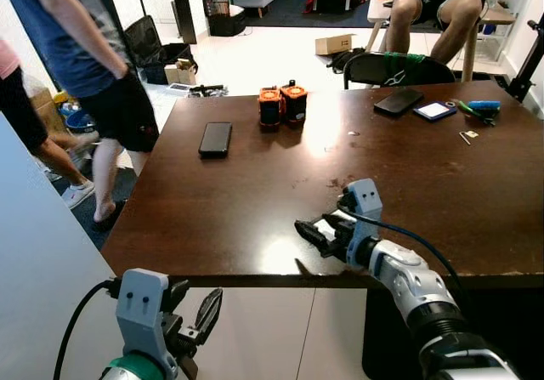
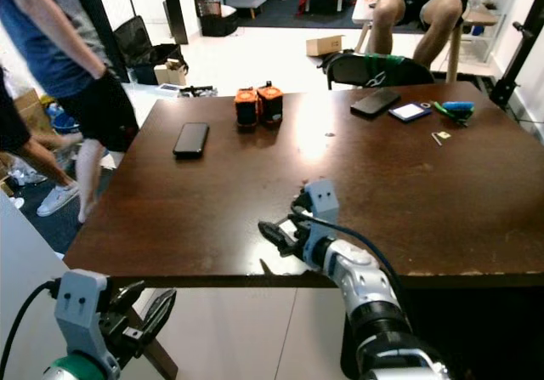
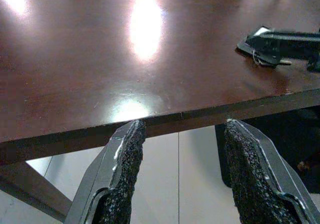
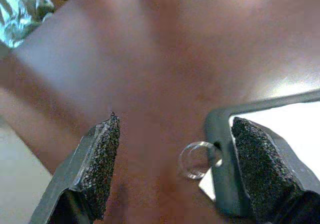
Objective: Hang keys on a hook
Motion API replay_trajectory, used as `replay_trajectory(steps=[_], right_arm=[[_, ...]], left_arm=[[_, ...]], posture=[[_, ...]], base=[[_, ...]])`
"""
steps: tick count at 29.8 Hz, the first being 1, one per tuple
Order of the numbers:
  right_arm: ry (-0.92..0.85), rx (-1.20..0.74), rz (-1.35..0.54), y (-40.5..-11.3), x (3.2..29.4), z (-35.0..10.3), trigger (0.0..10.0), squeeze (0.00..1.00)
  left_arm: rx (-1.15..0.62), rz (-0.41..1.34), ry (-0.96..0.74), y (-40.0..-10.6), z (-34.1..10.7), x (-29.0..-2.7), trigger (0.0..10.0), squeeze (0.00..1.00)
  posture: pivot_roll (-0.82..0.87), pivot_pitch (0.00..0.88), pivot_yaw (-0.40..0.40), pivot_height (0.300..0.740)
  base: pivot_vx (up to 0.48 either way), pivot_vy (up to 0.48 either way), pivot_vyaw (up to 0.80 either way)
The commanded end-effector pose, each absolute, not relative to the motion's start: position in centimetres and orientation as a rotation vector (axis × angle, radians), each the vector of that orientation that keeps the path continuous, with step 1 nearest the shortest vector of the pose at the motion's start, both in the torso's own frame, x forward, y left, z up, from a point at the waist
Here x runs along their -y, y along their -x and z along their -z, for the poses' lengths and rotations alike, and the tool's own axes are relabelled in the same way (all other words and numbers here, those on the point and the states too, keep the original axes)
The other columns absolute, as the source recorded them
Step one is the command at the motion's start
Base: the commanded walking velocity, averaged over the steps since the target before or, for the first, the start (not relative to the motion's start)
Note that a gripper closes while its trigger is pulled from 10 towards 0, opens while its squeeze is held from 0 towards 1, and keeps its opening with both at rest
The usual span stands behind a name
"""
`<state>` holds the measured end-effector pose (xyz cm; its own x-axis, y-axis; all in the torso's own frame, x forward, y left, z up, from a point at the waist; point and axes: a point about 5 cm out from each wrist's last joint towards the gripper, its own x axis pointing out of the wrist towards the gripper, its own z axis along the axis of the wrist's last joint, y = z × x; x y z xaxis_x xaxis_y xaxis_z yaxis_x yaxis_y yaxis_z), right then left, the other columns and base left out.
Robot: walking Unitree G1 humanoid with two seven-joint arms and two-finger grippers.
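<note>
Now: right hand (image 1: 316, 230), lower centre of head view, holding black-framed white key tag with clear ring (image 4: 196, 160) above dark brown wooden table (image 1: 255, 201). Left hand (image 1: 204, 316) released, lower left, farther off.

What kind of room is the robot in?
Probably a lived-in home or shared workroom. There's a big dark wooden table with phones lying on it, a person standing by it, and a cardboard box on the pale floor behind.
</note>
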<state>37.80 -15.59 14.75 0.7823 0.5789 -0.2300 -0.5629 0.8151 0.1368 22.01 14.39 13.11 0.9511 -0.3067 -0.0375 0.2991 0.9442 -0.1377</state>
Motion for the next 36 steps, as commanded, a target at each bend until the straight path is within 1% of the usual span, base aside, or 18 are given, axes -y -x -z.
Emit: replay_trajectory(steps=[1,5,9,14,15,16,18,19,20,22,23,25,36], right_arm=[[-0.046,-0.33,-0.646,-37.3,15.2,-13.5,10.0,0.0],[0.002,-0.412,-0.704,-36.5,15.0,-12.3,10.0,0.0],[0.007,-0.42,-0.713,-36.4,15.0,-12.1,10.0,0.0],[0.06,-0.438,-0.729,-36.1,15.4,-11.7,10.0,0.0],[0.108,-0.429,-0.738,-36.0,15.4,-11.6,10.0,0.0],[0.108,-0.429,-0.738,-36.0,15.4,-11.6,10.0,0.0],[0.244,-0.382,-0.763,-35.7,15.3,-11.4,10.0,0.0],[0.244,-0.382,-0.763,-35.7,15.3,-11.4,10.0,0.0],[0.29,-0.369,-0.772,-35.6,15.2,-11.4,10.0,0.0],[0.29,-0.369,-0.772,-35.6,15.2,-11.4,10.0,0.0],[0.339,-0.343,-0.776,-35.5,15.1,-11.4,10.0,0.0],[0.379,-0.306,-0.754,-35.5,15.0,-11.4,10.0,0.0],[0.393,-0.284,-0.729,-35.6,15.2,-11.4,10.0,0.0]], left_arm=[[-0.072,0.315,0.126,-21.8,-13.0,-14.5,10.0,0.0],[-0.076,0.328,0.129,-21.7,-12.9,-14.4,10.0,0.0],[-0.076,0.331,0.13,-21.7,-12.9,-14.4,10.0,0.0],[-0.08,0.346,0.133,-21.6,-12.9,-14.2,10.0,0.0],[-0.081,0.348,0.134,-21.6,-12.9,-14.2,10.0,0.0],[-0.081,0.348,0.134,-21.6,-12.9,-14.2,10.0,0.0],[-0.083,0.35,0.134,-21.6,-12.9,-14.2,10.0,0.0],[-0.083,0.35,0.134,-21.6,-12.9,-14.2,10.0,0.0],[-0.083,0.351,0.134,-21.6,-12.9,-14.2,10.0,0.0],[-0.083,0.351,0.134,-21.6,-12.9,-14.2,10.0,0.0],[-0.084,0.351,0.134,-21.6,-12.9,-14.2,10.0,0.0],[-0.085,0.351,0.135,-21.5,-12.9,-14.1,10.0,0.0],[-0.085,0.356,0.134,-21.4,-12.8,-14.0,10.0,0.0]], posture=[[-0.12,0.088,0.173,0.74],[-0.12,0.082,0.174,0.74],[-0.12,0.082,0.174,0.74],[-0.12,0.081,0.176,0.74],[-0.12,0.081,0.176,0.74],[-0.12,0.081,0.176,0.74],[-0.12,0.081,0.176,0.74],[-0.12,0.081,0.176,0.74],[-0.12,0.081,0.176,0.74],[-0.12,0.081,0.176,0.74],[-0.12,0.082,0.176,0.74],[-0.12,0.082,0.176,0.74],[-0.12,0.073,0.171,0.74]], base=[[0.0,0.0,0.0],[0.0,0.0,0.0],[0.0,0.0,0.0],[0.0,0.0,0.0],[0.0,0.0,0.0],[0.0,0.0,0.0],[0.0,0.0,0.0],[0.0,0.0,0.0],[0.0,0.0,0.0],[0.0,0.0,0.0],[0.0,0.0,0.0],[0.0,0.0,0.0],[0.0,0.0,0.0]])
